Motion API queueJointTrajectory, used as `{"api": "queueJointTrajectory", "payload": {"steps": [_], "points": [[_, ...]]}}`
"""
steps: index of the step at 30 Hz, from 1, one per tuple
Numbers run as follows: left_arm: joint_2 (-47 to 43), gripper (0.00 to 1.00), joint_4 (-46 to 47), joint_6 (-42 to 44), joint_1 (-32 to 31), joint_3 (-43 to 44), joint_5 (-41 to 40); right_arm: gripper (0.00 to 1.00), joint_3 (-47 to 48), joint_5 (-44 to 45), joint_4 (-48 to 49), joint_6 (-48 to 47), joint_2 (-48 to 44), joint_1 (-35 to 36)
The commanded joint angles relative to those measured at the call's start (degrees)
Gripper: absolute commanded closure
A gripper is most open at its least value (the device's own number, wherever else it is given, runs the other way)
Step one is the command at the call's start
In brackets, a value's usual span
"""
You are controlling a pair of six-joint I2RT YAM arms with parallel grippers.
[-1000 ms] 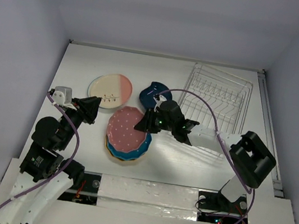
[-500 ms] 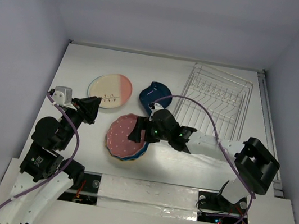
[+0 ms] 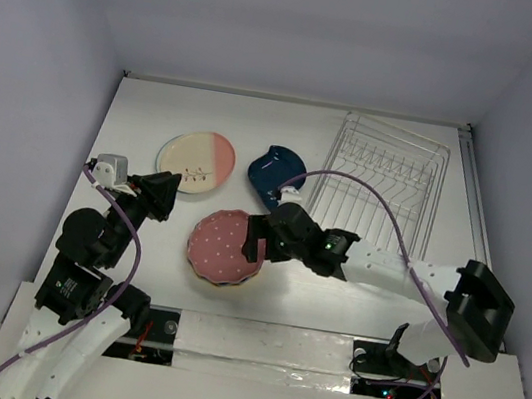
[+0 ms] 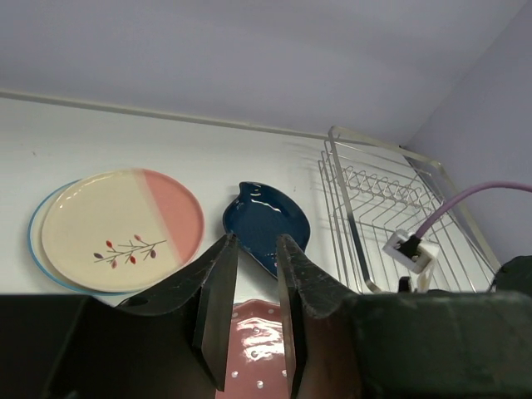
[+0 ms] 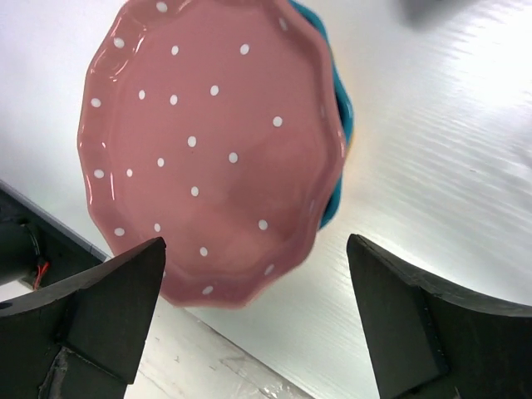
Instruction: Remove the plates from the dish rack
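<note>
The pink dotted plate (image 3: 224, 247) (image 5: 208, 141) lies on top of a stack, with a teal plate (image 5: 341, 112) under it. My right gripper (image 3: 257, 244) (image 5: 256, 249) hangs open over the stack's near-right rim, with its jaws wide apart and touching nothing. A cream-and-pink plate (image 3: 196, 160) (image 4: 125, 224) and a navy teardrop plate (image 3: 272, 172) (image 4: 266, 220) lie flat farther back. The dish rack (image 3: 386, 178) (image 4: 374, 199) holds no plate that I can see. My left gripper (image 3: 161, 193) (image 4: 255, 241) hovers left of the stack with a narrow empty gap between its jaws.
The rack stands at the back right near the table's right edge. A purple cable (image 3: 350, 182) arcs over the rack's front left corner. The taped front edge (image 3: 264, 341) runs just below the stack. A blue-rimmed plate edge (image 4: 37, 241) shows under the cream-and-pink plate.
My right gripper carried the pink dotted plate down and slightly toward the front onto the stack, then opened wide and let it go. The left arm stayed put; its jaws did not change.
</note>
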Motion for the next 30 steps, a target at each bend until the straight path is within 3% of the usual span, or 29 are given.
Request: {"api": "queueJointTrajectory", "payload": {"steps": [1,3,6,7,9,10,13,14,17,18,21,22,24,25,30], "points": [[-0.46,0.77,2.23,-0.28,0.22,2.04,0.43,0.05,3.03,6.82,-4.25,-1.20,-4.01,1.24],[-0.46,0.75,2.23,-0.28,0.22,2.04,0.52,0.08,3.12,8.05,-4.78,-1.29,-6.28,1.93],[-0.29,0.72,2.31,-0.28,0.22,1.95,0.61,0.29,3.12,10.25,-4.96,-1.82,-10.94,2.73],[-0.20,0.72,2.31,-0.19,0.22,1.95,0.70,0.59,3.38,12.17,-5.14,-2.08,-12.26,3.34],[-0.20,0.69,2.31,-0.28,0.22,1.95,0.70,0.91,3.21,16.90,-5.05,-2.08,-15.51,3.96],[-0.11,0.66,2.40,-0.28,0.22,1.95,0.78,1.00,2.51,18.15,-4.79,-2.34,-19.27,3.96],[-0.02,0.59,2.58,-0.19,0.22,1.95,1.22,1.00,1.02,23.60,-2.68,-3.40,-28.58,3.96],[0.15,0.50,2.67,-0.10,0.22,1.87,1.83,1.00,-0.47,25.18,-2.07,-3.75,-31.23,3.96],[-0.11,0.36,3.45,-0.02,0.22,1.78,4.90,1.00,-3.54,30.98,0.66,-5.86,-41.14,3.96],[-0.20,0.33,3.63,-0.02,0.22,1.69,5.26,0.99,-4.08,32.22,1.10,-6.56,-43.46,3.96],[-0.20,0.22,3.98,-0.54,0.22,1.60,5.71,0.55,-6.54,37.58,2.94,-8.76,-52.25,3.96],[-0.11,0.19,4.16,-0.72,0.22,1.60,5.71,0.29,-7.24,40.46,3.73,-9.37,-54.36,3.96],[0.15,0.15,4.25,-1.16,0.22,1.60,5.44,0.04,-8.82,44.08,3.48,-8.94,-59.79,3.96],[0.15,0.14,4.42,-1.25,0.22,1.60,5.44,0.00,-9.35,46.97,2.87,-8.33,-61.48,3.96],[0.33,0.10,4.69,-1.69,0.22,3.01,4.39,0.00,-12.69,50.77,2.16,-8.24,-68.87,3.96]]}}
